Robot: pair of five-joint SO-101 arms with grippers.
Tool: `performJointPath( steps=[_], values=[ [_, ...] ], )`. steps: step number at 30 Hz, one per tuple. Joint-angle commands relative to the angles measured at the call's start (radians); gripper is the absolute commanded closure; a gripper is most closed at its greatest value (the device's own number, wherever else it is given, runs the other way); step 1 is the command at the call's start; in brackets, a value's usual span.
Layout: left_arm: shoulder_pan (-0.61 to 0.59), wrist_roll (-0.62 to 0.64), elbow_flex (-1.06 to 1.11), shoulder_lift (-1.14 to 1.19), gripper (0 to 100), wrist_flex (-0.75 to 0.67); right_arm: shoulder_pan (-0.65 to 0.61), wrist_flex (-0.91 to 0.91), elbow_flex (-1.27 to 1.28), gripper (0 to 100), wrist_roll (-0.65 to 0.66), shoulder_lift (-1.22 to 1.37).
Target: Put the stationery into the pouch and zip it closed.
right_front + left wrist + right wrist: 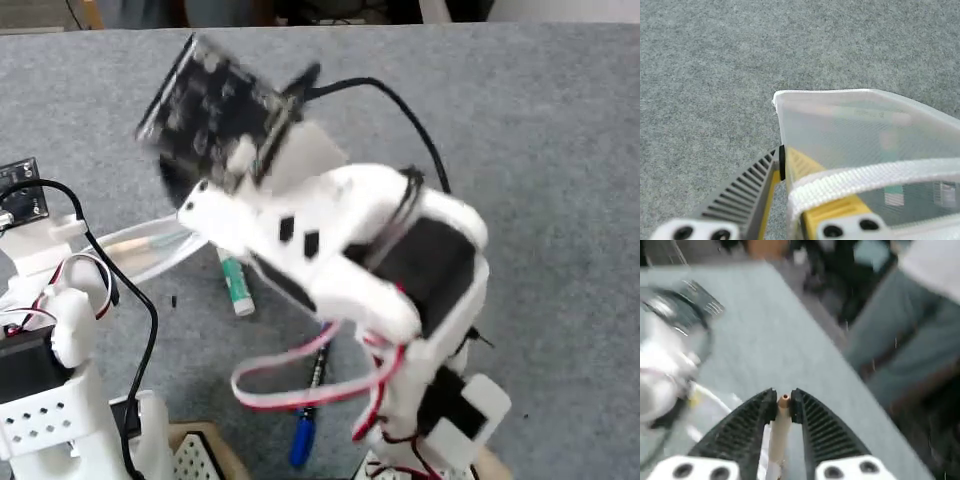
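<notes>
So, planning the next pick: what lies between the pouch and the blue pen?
In the high view, a green-and-white tube lies between the pouch and the blue pen.

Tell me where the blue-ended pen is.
In the high view, the blue-ended pen lies on the grey table between the two arm bases; the green-and-white tube is its nearest neighbour, farther from the bases.

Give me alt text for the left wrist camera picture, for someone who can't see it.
The left gripper, one finger grey and one yellow, is shut on the edge of a translucent white pouch over a grey felt-covered table.
</notes>
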Motion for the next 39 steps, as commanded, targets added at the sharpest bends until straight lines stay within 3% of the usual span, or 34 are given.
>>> performJointPath(
  steps=[1, 5, 16, 34, 39],
  values=[
    [0.018, 0.006, -0.007, -0.006, 97, 0.006, -0.054, -0.087, -0.035, 98.6, 0.006, -0.042],
    [0.065, 0.006, -0.031, -0.008, 97, 0.012, -0.072, -0.100, -0.036, 98.6, 0.005, -0.050],
    [0.108, 0.078, -0.349, -0.023, 97, 0.210, -0.141, -0.077, -0.067, 98.6, 0.003, -0.107],
    [0.108, 0.069, -0.234, -0.025, 97, 0.181, -0.152, -0.087, -0.071, 98.6, -0.037, -0.107],
    [0.110, 0.069, -0.209, -0.023, 97, 0.158, -0.227, -0.089, -0.067, 98.6, -0.035, -0.104]
  ],
)
